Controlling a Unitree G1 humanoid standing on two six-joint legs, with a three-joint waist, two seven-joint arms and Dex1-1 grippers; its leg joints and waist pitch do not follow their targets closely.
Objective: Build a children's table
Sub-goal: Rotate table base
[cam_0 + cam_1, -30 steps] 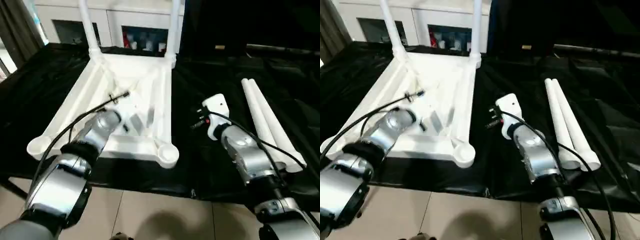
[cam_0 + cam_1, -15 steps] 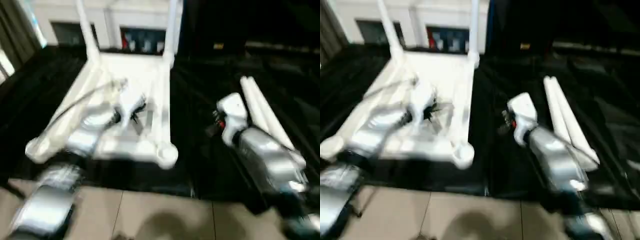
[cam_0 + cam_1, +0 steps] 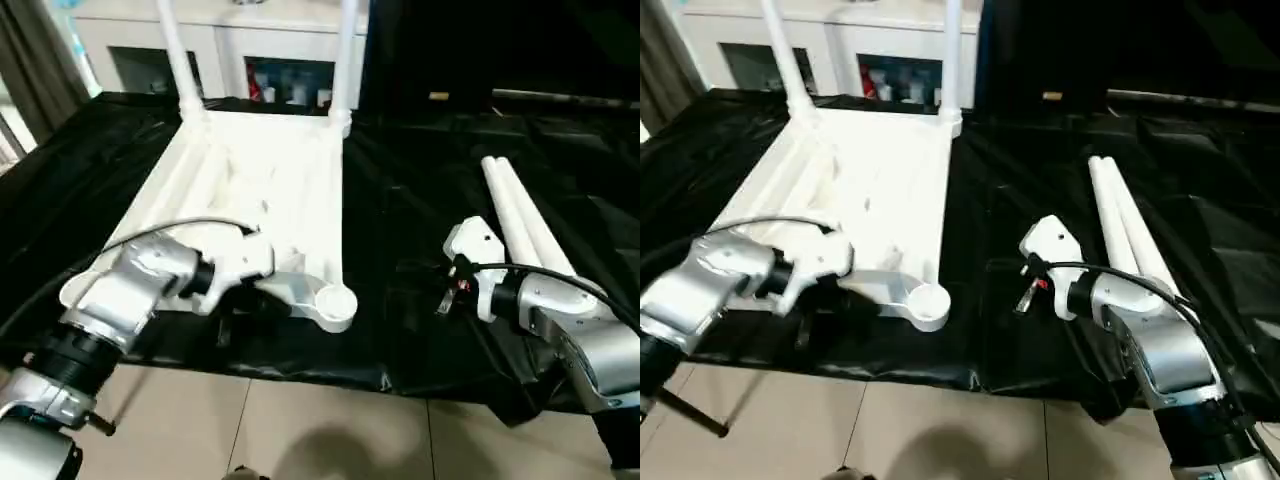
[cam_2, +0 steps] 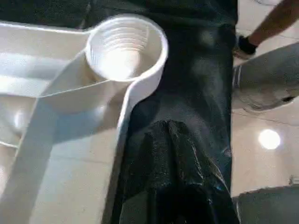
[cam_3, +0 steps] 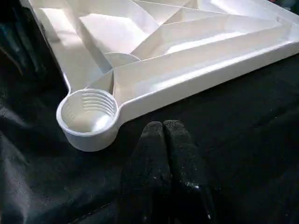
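Two legs (image 3: pixel 345 55) already stand upright in the far corner sockets of the tabletop (image 3: pixel 265 190), which lies upside down on the black-draped bench (image 3: pixel 420 200), ribbed underside up. Two loose legs (image 3: pixel 525 235) lie side by side on the cloth to the right, well apart from the tabletop.

Change over the last second: both arms have moved toward the near edge. The left end effector (image 3: pixel 222 318), a moment ago over the middle of the ribbed underside, now sits at the near edge just beside the empty near-right socket (image 3: pixel 333 303). The right end effector (image 5: pixel 163 135) has pulled away from the bench centre toward the loose legs; its wrist view looks back at that same socket. Both end effectors are closed and hold nothing; the right one's fingers (image 5: pixel 180 154) are pressed together.

Judgement: half done. The arms look to be repositioning; fetching a loose leg for a near socket seems next, and the right end effector must open first.
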